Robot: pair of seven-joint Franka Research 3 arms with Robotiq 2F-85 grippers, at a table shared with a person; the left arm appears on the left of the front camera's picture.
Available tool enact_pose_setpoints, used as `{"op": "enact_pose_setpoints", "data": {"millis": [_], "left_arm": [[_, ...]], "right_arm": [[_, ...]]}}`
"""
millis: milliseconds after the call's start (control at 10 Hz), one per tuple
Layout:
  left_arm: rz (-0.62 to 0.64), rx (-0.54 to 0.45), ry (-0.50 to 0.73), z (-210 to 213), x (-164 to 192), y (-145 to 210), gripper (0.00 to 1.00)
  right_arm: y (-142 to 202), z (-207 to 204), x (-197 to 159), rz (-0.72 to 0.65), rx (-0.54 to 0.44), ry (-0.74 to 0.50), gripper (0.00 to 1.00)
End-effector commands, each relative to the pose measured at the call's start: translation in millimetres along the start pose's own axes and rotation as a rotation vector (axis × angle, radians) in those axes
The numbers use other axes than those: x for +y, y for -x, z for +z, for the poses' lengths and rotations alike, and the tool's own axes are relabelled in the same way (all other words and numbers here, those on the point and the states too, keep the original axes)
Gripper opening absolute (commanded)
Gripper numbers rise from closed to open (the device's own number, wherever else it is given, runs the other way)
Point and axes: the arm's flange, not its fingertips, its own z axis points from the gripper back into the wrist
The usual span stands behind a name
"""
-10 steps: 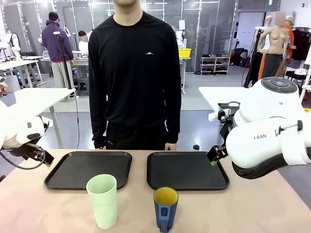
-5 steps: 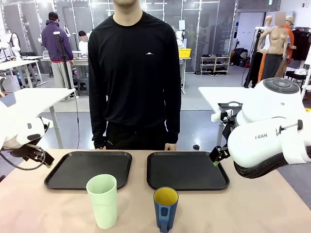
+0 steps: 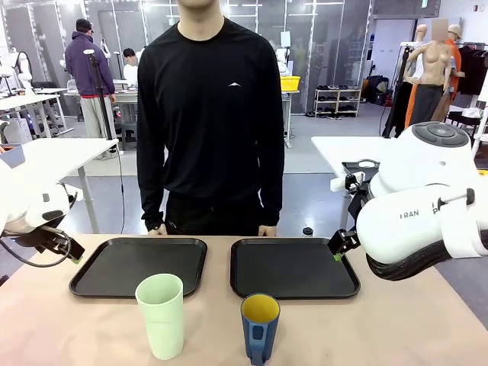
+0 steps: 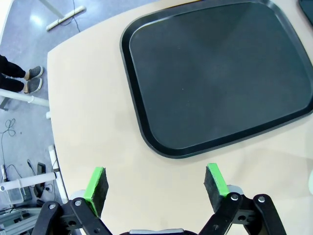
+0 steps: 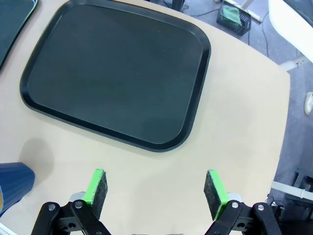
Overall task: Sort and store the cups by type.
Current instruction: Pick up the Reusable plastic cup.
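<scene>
The left gripper (image 4: 155,183) hangs empty, fingers apart, beside the left tray (image 3: 137,263), barely shifted in the last second. The mint tumbler (image 3: 161,315) and blue mug (image 3: 260,326) stand untouched on the table (image 3: 396,328), in front of the trays. The right gripper (image 5: 155,186), also spread wide, has drifted slightly outward from the right tray (image 3: 293,267), so sorting has likely not begun.

2 cups (image 3: 160,315) before 2 trays (image 3: 139,265)

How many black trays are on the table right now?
2. One black rectangular plastic tray lies on the robot's left, behind the tall mint-green plastic tumbler; the second black tray lies on the right, behind the dark blue handled mug.
</scene>
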Motion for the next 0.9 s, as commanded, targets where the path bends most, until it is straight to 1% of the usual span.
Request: {"op": "enact_pose_setpoints", "data": {"millis": [0,800], "left_arm": [[-0.002,-0.001,-0.005,1.0,-0.2,-0.7,1.0],[-0.002,-0.001,-0.005,1.0,-0.2,-0.7,1.0]], "right_arm": [[-0.1,0.3,0.1,-0.001,-0.001,-0.003,1.0],[-0.1,0.3,0.1,-0.001,-0.001,-0.003,1.0]]}}
